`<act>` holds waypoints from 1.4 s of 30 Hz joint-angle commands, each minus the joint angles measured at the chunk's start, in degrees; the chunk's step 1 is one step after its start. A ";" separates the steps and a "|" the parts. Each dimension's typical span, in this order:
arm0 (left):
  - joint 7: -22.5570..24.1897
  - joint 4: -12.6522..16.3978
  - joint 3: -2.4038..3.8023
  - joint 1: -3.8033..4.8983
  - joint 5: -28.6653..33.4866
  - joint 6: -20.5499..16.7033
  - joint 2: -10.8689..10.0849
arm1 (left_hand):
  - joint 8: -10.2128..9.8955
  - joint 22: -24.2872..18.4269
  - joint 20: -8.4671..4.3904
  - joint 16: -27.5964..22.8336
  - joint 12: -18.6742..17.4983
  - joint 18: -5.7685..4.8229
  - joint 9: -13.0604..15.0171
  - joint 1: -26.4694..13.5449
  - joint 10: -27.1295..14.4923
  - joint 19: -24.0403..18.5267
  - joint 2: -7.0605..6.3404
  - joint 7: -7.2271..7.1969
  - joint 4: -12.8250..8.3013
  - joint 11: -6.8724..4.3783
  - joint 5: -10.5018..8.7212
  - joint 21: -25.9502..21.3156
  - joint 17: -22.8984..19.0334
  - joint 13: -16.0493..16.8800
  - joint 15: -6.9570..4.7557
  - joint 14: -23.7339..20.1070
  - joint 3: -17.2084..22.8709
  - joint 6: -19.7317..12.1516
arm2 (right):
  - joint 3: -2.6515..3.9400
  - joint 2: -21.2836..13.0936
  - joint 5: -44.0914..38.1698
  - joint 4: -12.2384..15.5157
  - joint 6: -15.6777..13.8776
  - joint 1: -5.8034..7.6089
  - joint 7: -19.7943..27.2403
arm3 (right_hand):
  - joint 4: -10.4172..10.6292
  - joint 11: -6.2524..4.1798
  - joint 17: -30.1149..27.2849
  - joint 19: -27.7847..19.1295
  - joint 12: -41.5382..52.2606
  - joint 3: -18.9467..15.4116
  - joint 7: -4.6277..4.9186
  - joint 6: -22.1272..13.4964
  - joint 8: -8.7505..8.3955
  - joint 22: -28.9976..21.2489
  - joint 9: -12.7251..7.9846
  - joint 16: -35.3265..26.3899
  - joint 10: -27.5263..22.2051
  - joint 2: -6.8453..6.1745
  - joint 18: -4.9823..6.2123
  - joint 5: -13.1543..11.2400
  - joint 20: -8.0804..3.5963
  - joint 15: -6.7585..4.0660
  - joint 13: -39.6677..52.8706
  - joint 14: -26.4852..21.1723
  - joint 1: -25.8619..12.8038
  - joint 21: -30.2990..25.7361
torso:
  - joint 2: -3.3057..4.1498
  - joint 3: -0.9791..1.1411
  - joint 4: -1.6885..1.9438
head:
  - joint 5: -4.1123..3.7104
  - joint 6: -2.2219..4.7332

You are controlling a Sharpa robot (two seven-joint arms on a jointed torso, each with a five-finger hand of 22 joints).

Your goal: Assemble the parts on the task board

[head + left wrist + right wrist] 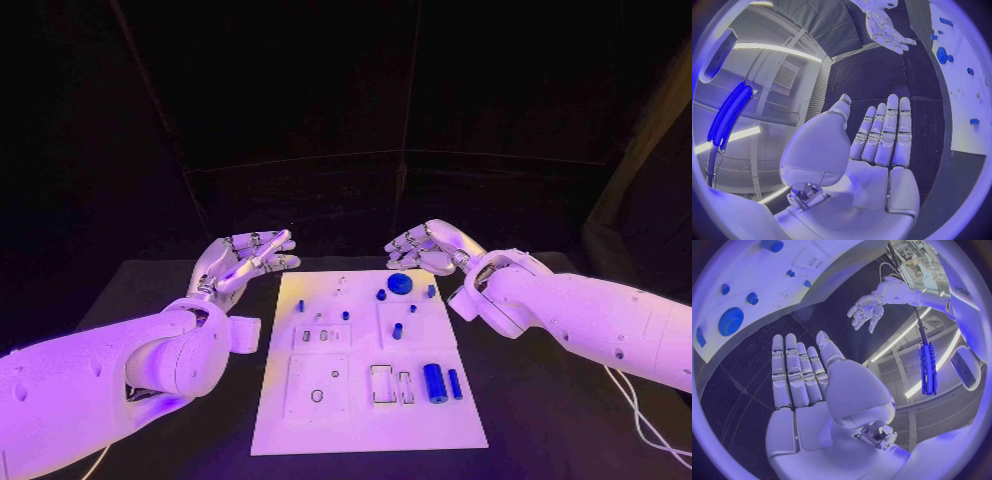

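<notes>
Fingers of both hands, left hand (245, 256) and right hand (426, 247), stretch out empty beyond the task board (289, 420).

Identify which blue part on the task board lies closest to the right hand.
The round blue gear, at the far end of the task board, just in front of the right hand. It is the widest, disc-shaped piece; the two blue cylinders lie at the near end.

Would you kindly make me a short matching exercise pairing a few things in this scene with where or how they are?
Things:
1. left hand
2. right hand
3. blue gear
4. two blue cylinders

Places or states:
A. lying on the task board at its near right
B. empty, fingers straight, off the board's far left corner
C. on the board's far end
D. empty, off the board's far right corner

Pairs: 1-B, 2-D, 3-C, 4-A
</notes>
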 commanded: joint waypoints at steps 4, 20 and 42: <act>-0.95 2.17 0.07 0.15 -1.99 3.61 -0.36 | -0.38 -0.16 0.05 -0.32 -0.30 0.73 -0.03 0.09 0.48 0.36 0.46 0.02 -0.51 0.02 -0.15 0.02 0.08 0.05 0.07 0.10 -0.04 0.63 | 0.11 1.53 -25.01 -0.79 6.46 1.61 -12.73 | -1.19 -3.16 5.22 8.84 -1.58 0.15 -2.39 5.42 -0.72 7.39 0.04 7.12 7.84 -1.42 1.09 -0.47 -4.83 -4.68 0.20 16.67 -0.52 13.78 | 3.10 -0.32 1.03 | -0.95 0.43; -1.68 3.58 0.07 0.18 -2.04 4.42 -0.64 | -0.51 -0.28 0.07 -0.55 -0.44 0.72 -0.05 0.07 0.57 0.32 0.61 0.07 -0.63 0.04 -0.15 -0.13 0.09 0.04 0.11 -0.02 -0.11 0.72 | 0.24 2.99 -39.96 -0.98 11.39 2.90 -20.62 | -0.97 -3.27 20.40 12.52 -2.01 1.59 -3.13 4.77 -2.41 29.66 -0.04 30.61 3.92 -2.83 -0.85 -0.72 -5.11 -5.01 0.22 16.21 -2.89 37.04 | 5.60 -0.48 1.81 | -1.85 1.14; -2.54 2.98 0.07 0.25 -2.03 4.85 -0.48 | -0.83 -0.48 0.13 -0.91 -0.80 0.70 -0.09 -0.02 0.50 0.30 0.90 0.31 -0.82 0.21 -0.13 -0.38 0.13 -0.01 0.20 -0.09 -0.25 0.69 | 0.26 4.14 -40.63 -1.54 14.38 3.00 -20.22 | -1.16 -3.08 43.14 18.72 -2.13 9.41 -3.05 5.11 -2.48 51.30 -0.09 54.74 4.17 -1.81 -3.81 -1.41 -4.49 -4.55 -0.02 15.34 -3.27 52.78 | 6.30 -0.38 2.07 | -1.80 0.66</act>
